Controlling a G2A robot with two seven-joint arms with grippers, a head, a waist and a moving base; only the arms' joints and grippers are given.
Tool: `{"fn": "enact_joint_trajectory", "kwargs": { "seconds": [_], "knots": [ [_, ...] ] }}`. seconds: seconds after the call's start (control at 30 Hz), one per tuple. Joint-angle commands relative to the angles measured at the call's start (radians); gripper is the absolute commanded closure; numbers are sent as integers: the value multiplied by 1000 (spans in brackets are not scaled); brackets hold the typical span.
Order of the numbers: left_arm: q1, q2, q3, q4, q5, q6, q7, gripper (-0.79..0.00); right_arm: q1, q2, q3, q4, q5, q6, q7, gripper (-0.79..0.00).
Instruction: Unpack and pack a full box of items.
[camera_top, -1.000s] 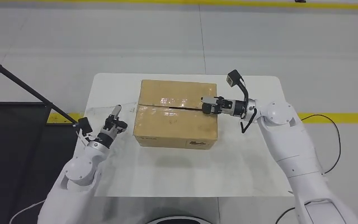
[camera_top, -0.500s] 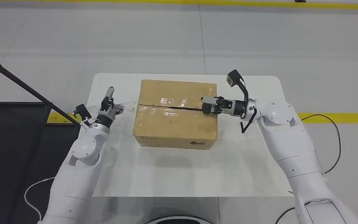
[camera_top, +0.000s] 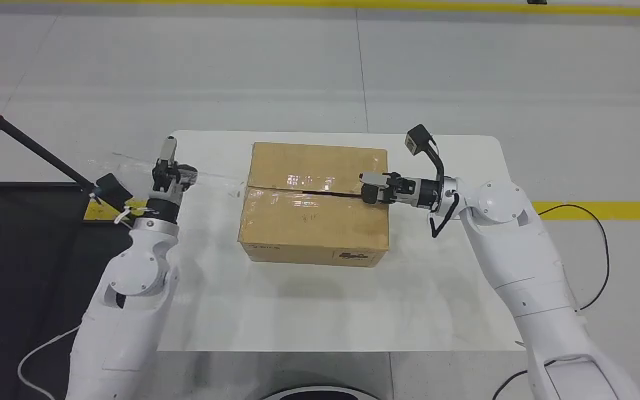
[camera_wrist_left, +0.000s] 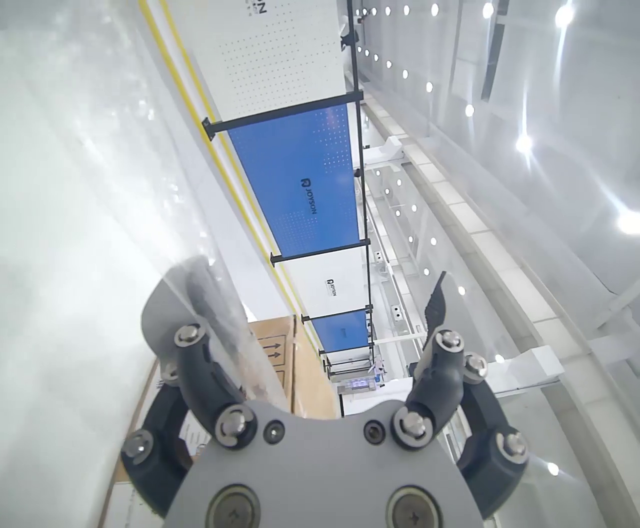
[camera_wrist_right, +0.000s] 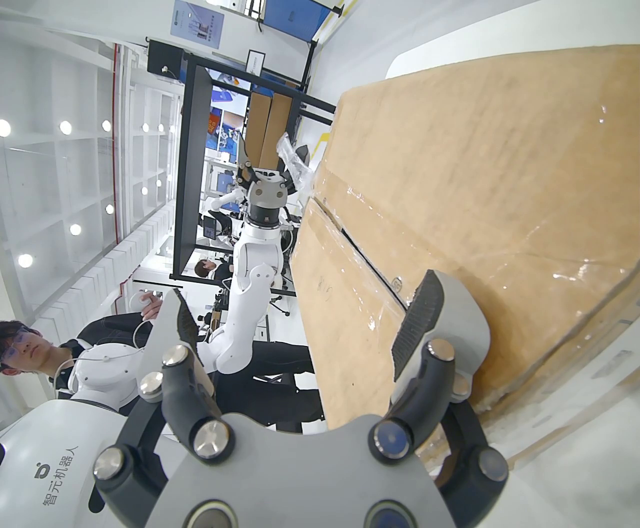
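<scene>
The left gripper's fingers (camera_wrist_left: 192, 320) are standing wide apart, and a strip of clear, crinkled packing tape (camera_wrist_left: 235, 345) is clinging to one of them rather than being pinched between them. Over the last second the left gripper (camera_top: 167, 168) has been swinging from just beside the left side of the brown cardboard box (camera_top: 315, 215) out towards the far left corner of the white table (camera_top: 430, 290). The tape seems to be trailing back from it to the box's left end. I am judging that the seal is peeling off, so opening the flaps is coming next.

The right gripper (camera_top: 372, 188), its fingers also spread wide, is staying at the right end of the centre seam (camera_top: 320, 185). The box is sitting mid-table, top up and flaps shut, with its long axis and seam running left to right.
</scene>
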Motion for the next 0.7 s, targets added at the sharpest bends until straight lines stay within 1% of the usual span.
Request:
{"fn": "enact_joint_trajectory", "kwargs": {
  "seconds": [0.0, 0.17, 0.27, 0.5, 0.67],
  "knots": [
    [10, -1, -2, -30, 0, -2, -6, -785, 0, 0, 0, 0, 0, 0, 0, -785],
    [33, -6, -10, -82, -61, -9, -29, -785, -3, 0, 0, -2, -1, 1, -6, -785],
    [47, -8, -15, -103, -105, -9, -45, -785, -28, 3, 6, -39, -10, 3, -36, -785],
    [64, -15, -32, -117, -238, -8, -92, -785, -49, 11, 22, -71, -10, 5, -46, -785],
    [75, -17, -44, -127, -256, -30, -114, -785, -50, 12, 23, -77, -7, 3, -49, -785]
  ]
}}
